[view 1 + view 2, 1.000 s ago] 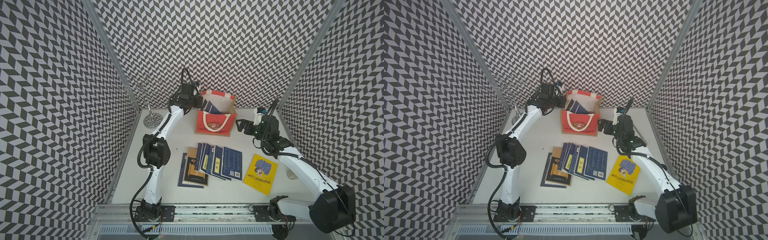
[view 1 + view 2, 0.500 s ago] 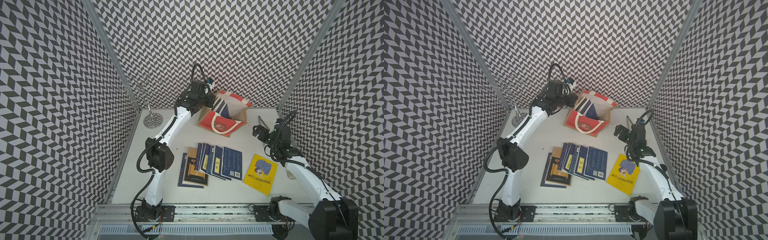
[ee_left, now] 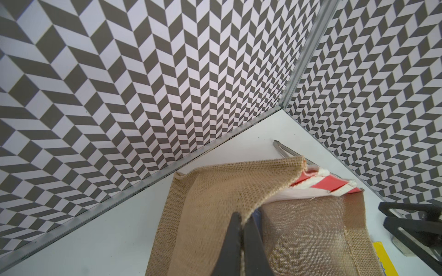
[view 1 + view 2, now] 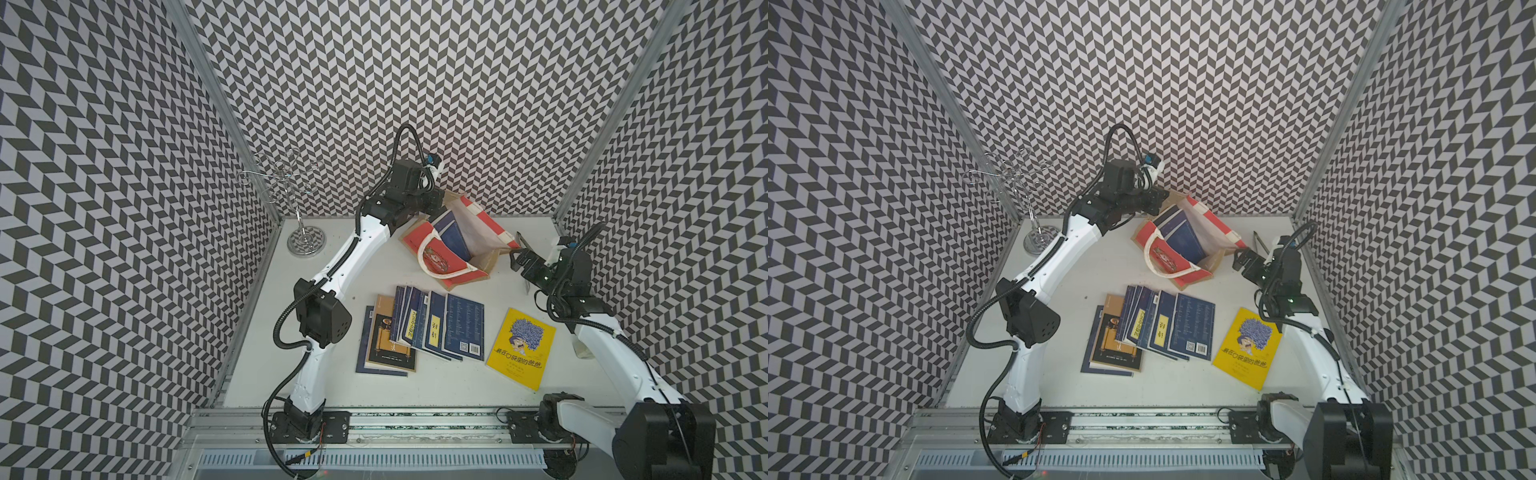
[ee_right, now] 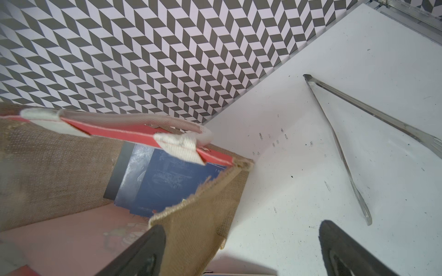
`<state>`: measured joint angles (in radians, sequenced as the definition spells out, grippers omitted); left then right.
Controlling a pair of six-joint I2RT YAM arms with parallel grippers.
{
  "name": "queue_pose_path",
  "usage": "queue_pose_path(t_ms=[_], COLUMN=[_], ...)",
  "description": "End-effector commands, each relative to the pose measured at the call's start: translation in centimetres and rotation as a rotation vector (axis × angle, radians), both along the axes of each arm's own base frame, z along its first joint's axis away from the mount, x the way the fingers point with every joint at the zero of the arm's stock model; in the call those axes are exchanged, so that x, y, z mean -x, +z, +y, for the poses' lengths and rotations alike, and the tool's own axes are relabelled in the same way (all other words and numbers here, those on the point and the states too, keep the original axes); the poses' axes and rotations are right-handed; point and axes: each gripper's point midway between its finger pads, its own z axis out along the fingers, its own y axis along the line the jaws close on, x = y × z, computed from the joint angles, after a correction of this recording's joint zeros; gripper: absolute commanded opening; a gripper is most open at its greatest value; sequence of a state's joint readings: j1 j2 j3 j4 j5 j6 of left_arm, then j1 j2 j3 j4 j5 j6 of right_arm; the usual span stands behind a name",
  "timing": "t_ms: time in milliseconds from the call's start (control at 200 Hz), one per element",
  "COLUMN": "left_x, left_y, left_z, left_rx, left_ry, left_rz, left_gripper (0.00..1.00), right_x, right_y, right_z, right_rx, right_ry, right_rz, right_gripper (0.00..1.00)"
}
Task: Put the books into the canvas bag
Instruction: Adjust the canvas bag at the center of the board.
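The rim of the bag (image 4: 449,270) is pinched by the left claw (image 3: 242,222). The opposite edge is framed by the spread right claw (image 5: 242,227).

A wire stand (image 4: 306,242) with a round base sits at the upper left of the white desk (image 4: 436,386) in both top views. Metal tongs (image 5: 353,185) lie splayed toward its upper right (partly hidden from above). Black-and-white herringbone walls (image 4: 415,83) enclose everything.
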<state>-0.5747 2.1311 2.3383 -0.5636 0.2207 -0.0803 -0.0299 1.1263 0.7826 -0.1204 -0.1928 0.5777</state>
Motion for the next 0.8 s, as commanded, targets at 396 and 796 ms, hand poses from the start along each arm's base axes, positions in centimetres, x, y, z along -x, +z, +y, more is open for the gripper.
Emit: queue_pose_path(t_ms=[396, 796], left_x=[3.0, 0.2], left_y=[10.7, 6.7], left_z=[2.5, 7.6], left_rx=[0.161, 0.195], left_ry=[0.043, 0.226], left_rz=[-0.227, -0.12], left_gripper=[0.0, 0.0], right_x=[0.0, 1.1], right_y=[1.1, 1.8], right_z=[3.2, 11.1], right_rx=[-0.078, -0.064], right_ry=[0.205, 0.401], right_rz=[-0.081, -0.059], right_gripper=[0.99, 0.98])
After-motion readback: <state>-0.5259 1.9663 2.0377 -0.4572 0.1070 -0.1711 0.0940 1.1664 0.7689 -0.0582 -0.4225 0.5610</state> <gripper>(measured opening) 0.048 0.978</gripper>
